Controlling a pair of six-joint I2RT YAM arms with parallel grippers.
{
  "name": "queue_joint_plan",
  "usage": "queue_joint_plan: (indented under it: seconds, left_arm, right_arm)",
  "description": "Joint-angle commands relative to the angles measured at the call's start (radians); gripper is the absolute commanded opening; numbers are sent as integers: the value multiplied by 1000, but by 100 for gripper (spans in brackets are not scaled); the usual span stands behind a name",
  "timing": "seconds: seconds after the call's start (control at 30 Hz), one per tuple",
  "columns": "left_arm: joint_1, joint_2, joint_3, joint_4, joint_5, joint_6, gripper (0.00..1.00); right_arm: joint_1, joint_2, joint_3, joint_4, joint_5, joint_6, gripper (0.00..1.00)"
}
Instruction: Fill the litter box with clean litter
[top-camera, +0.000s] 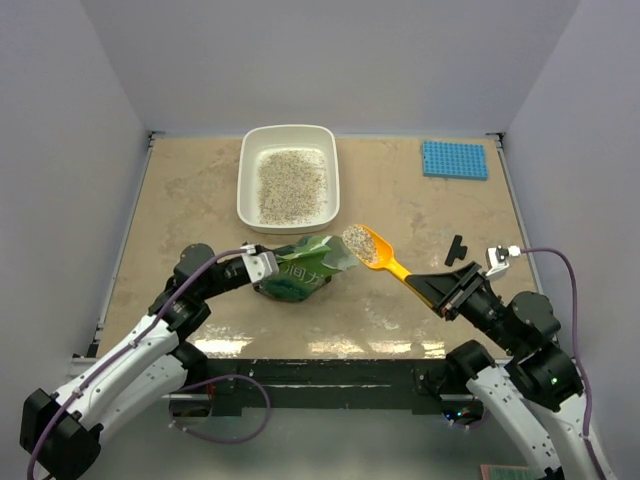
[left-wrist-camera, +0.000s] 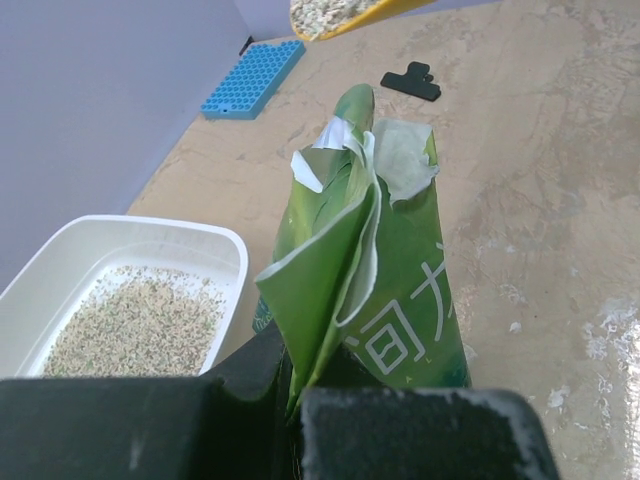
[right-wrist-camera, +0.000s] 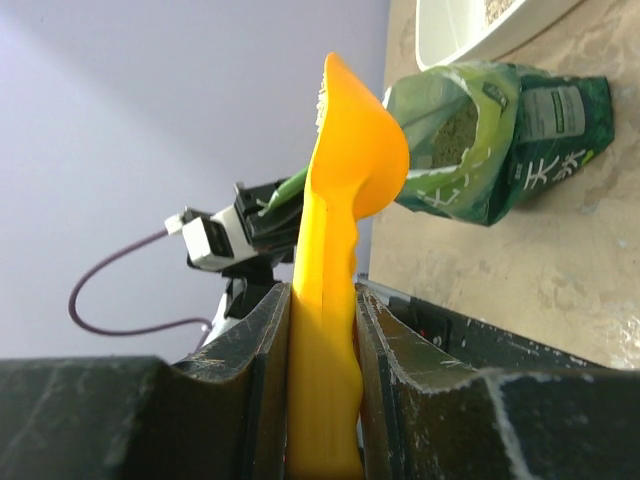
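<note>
- The left end effector is clenched on the crinkled top edge of the green litter bag. It props the bag's mouth open toward the right.
- The right end effector is grasping the handle of the orange-yellow scoop, with its jaws flat against both sides.
- The scoop's bowl is heaped with clean litter and hangs just beside the bag's mouth, above the counter. The step in hand looks like the carry from bag to box.
- The next move likely calls for swinging the bowl away and leftward over the rim, keeping it level, and only then tipping it. Tilting too soon would probably spill granules on the counter.
- The litter box stands just beyond the bag, at the far middle of the counter. It is a white rounded tray, upright, with a thin beige-grey speckled layer on its floor and bare white around the edges, so the fill seems only partway.
- A black clip and a blue studded mat lie well off to the right.
</note>
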Motion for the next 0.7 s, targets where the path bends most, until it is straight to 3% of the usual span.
queue_joint_plan:
  seconds: [0.0,0.23,0.67]
  left_arm:
    - [1,-38,-5,52,-6,23,0]
    - [1,-42,-4,50,74,6,0]
    - [3,-102,-21,66,76,-14,0]
  right_arm:
    - [2,63,40,176,70,-6,0]
    - [2,276,33,434,89,-35,0]
    - [0,884,29,1042,-17,-58,0]
